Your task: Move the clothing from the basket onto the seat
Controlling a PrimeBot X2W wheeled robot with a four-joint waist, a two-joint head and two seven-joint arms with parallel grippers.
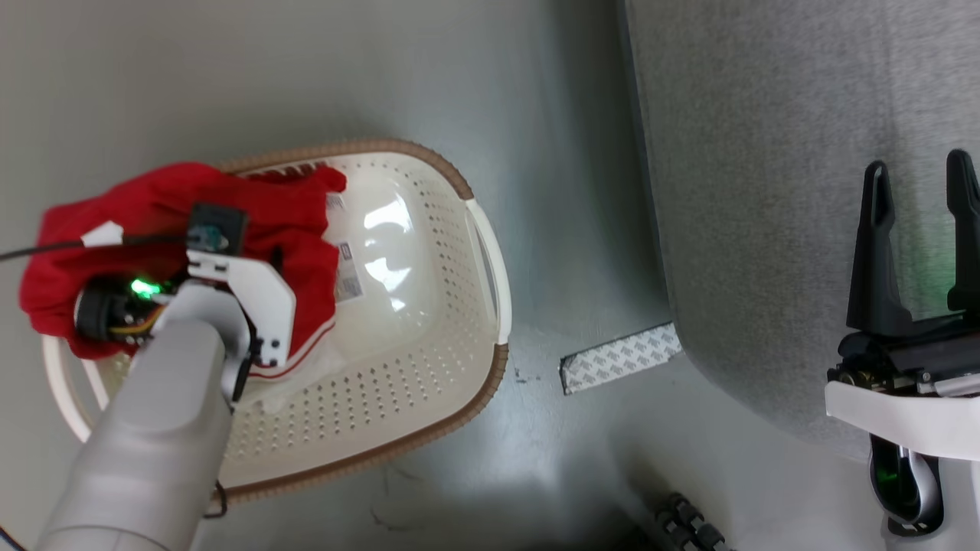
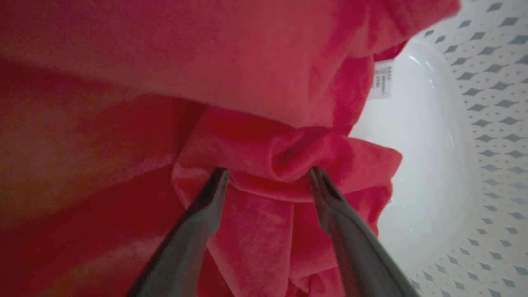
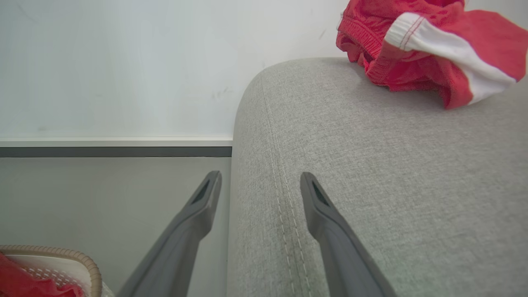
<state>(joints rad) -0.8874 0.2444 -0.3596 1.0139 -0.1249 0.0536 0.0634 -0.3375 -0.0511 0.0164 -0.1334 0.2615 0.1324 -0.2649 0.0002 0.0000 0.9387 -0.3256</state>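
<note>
Clothing (image 1: 138,214) lay in your basket (image 1: 429,344), left gripper (image 2: 267,175) (jaws spread) pressing in. Right gripper (image 3: 260,179), also spread, hovered over the seat (image 3: 392,185).

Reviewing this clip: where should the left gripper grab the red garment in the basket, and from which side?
Probably the bunched fold of the clothing between the open fingers of the left gripper, coming down from above into the basket. That ridge stands thick enough to close on; the cloth around it is smooth.

Soft velvety cloth for the clothing (image 2: 264,103); glossy smooth plastic for the basket (image 1: 429,229); matt coarse weave on the sofa (image 3: 392,173).
</note>
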